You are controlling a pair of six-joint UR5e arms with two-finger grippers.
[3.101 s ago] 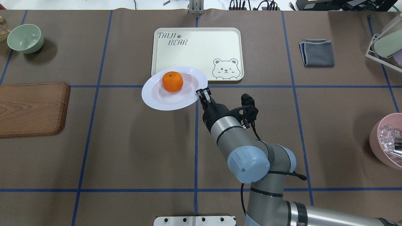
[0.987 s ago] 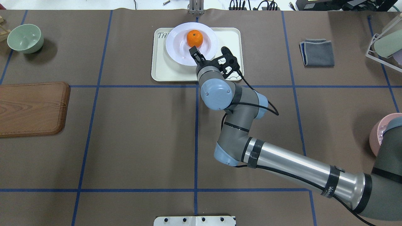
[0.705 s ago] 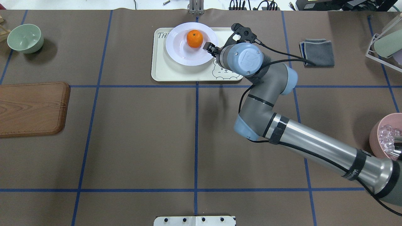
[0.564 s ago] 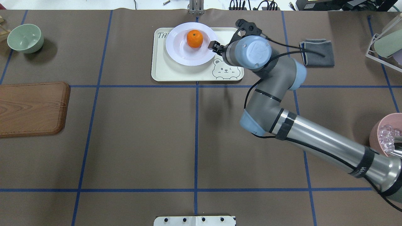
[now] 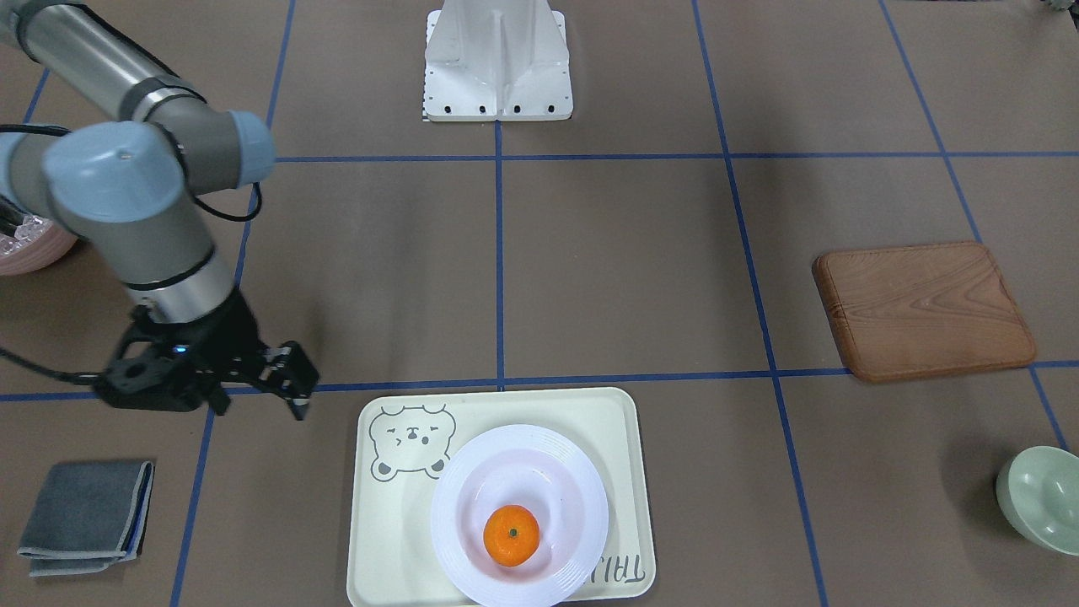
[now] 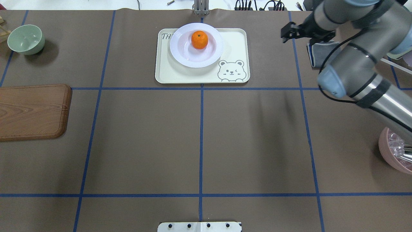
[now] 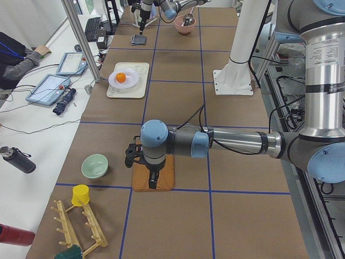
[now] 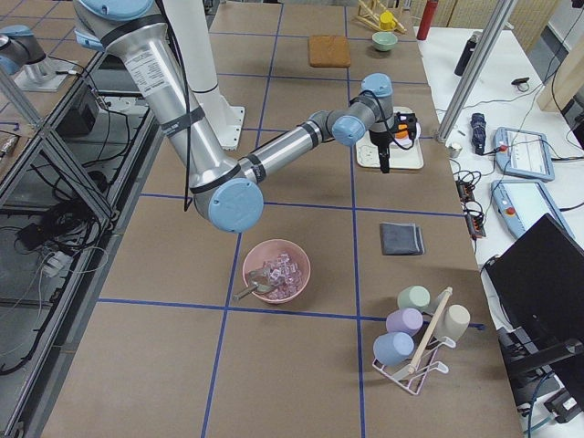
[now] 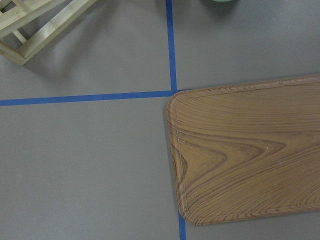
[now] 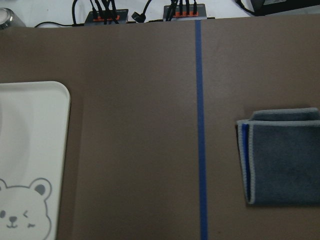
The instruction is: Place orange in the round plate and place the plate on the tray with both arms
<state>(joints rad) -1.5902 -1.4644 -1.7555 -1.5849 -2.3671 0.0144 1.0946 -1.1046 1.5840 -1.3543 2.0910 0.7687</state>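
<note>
The orange (image 6: 199,39) lies in the white round plate (image 6: 180,55). The plate rests on the far-left part of the cream bear tray (image 6: 170,73). The front-facing view shows the same orange (image 5: 511,534), plate (image 5: 583,489) and tray (image 5: 620,417). My right gripper (image 6: 284,36) hovers well to the right of the tray, near the grey cloth, open and empty (image 5: 297,394). Only the exterior left view shows my left gripper (image 7: 153,183), above the wooden board's edge, and it is empty, but I cannot tell whether it is open or closed. The left wrist view shows the board, part of a wooden rack and the edge of the green bowl.
A brown wooden board (image 6: 32,111) and a pale green bowl (image 6: 25,39) sit at the left. A folded grey cloth (image 6: 325,56) lies right of the tray, under my right arm. A pink bowl (image 6: 391,151) stands at the right edge.
My right gripper carried the plate with the orange onto the tray and let go of its rim. It then swung away to the right, toward the grey cloth.
</note>
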